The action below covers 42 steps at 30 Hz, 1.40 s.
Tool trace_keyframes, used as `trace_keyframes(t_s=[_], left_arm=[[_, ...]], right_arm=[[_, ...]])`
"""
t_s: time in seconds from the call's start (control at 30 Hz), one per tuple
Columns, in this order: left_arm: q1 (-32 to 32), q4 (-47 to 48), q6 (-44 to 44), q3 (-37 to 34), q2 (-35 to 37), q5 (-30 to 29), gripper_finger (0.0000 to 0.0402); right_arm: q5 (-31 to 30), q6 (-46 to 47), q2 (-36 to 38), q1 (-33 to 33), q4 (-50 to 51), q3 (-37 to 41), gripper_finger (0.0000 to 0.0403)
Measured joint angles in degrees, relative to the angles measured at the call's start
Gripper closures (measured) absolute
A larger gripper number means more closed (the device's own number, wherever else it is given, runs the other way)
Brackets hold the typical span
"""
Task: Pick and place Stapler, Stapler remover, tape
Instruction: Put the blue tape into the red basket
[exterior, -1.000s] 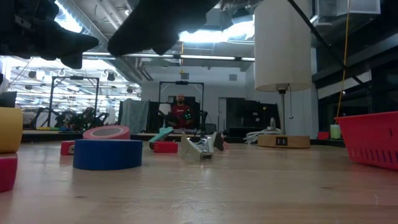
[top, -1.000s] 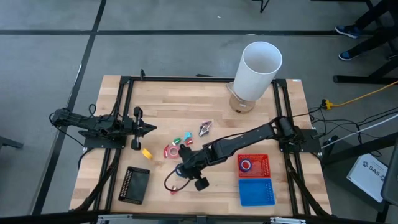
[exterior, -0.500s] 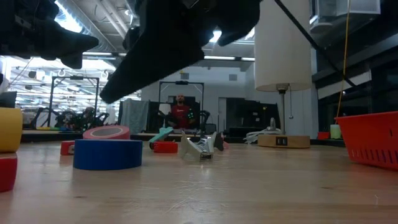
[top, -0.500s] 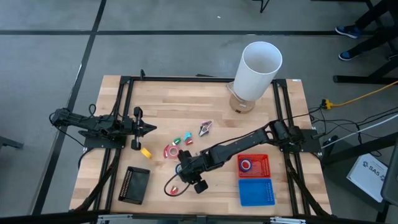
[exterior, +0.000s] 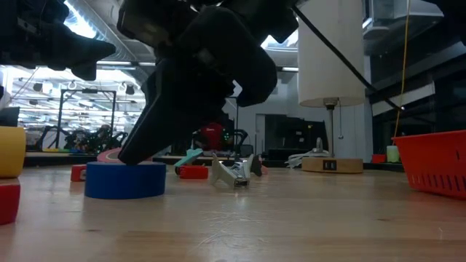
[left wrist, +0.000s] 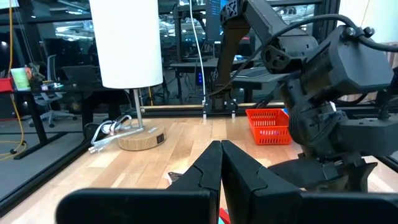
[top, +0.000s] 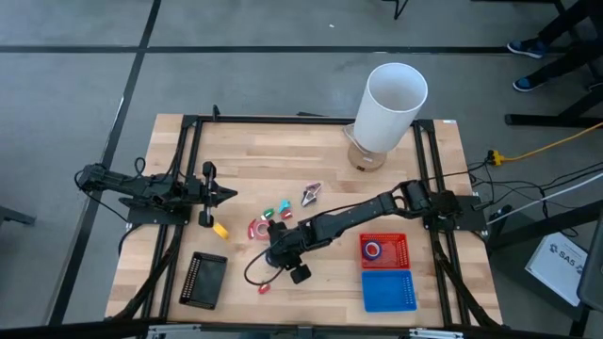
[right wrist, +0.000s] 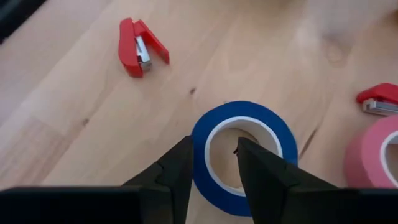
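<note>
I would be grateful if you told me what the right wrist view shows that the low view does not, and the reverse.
Only the right wrist view shows the right gripper with one finger outside the blue ring-shaped tape roll and one inside its hole, plus the small red stapler seen from above on the wooden table. Only the low view shows the white cylinder, the red mesh basket and the yellow block. Both show the blue roll and the pink-red tape roll beside it.
</note>
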<state>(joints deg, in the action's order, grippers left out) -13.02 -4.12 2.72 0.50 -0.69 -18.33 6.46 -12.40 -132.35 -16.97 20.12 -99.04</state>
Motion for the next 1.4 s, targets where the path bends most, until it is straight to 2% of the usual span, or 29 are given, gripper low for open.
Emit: trace_keyframes(t_s=[0.3, 0.63, 1.4], left_arm=[[0.01, 0.00, -0.02, -0.01, 0.00, 0.00, 0.0398], [-0.02, 0.02, -0.02, 0.02, 0.00, 0.00, 0.0398], [0.00, 0.02, -0.02, 0.01, 0.00, 0.00, 0.0398]], right_arm=[[0.02, 0.13, -0.04, -0.12, 1.47, -0.20, 0.0276], [-1.57, 0.02, -0.42, -0.08, 6.85, -4.11, 0.0276], [-0.83, 4.03, -1.07, -1.25, 6.83, -4.50, 0.0276]])
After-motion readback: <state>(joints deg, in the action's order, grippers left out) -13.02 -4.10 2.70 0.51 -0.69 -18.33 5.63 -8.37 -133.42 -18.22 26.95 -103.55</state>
